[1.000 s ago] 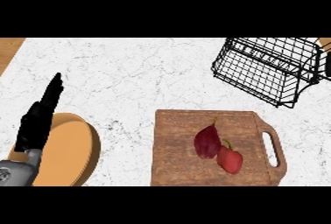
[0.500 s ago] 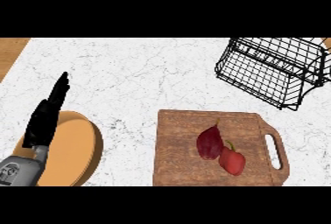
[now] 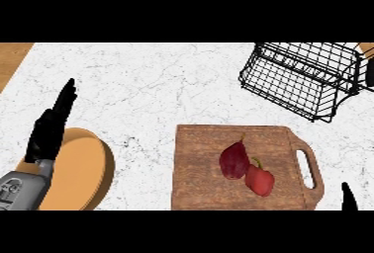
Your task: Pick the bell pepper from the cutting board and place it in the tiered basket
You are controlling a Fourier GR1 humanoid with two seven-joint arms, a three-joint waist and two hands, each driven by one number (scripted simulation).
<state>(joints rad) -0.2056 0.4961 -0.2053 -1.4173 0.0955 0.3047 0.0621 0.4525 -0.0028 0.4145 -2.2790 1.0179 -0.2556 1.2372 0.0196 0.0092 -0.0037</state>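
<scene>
Your right hand (image 3: 349,196) now shows beside the cutting board (image 3: 211,188), grip unclear; bell pepper (image 3: 260,179) lies stem up-left; left hand (image 3: 51,129) open.

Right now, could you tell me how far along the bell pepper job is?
Nothing is done yet: the bell pepper lies on the cutting board beside a darker vegetable. Nothing is in hand; the left hand rests open at the left, and only a tip of the right hand shows at the lower right. Grasping, carrying and placing in the tiered basket remain.
</scene>
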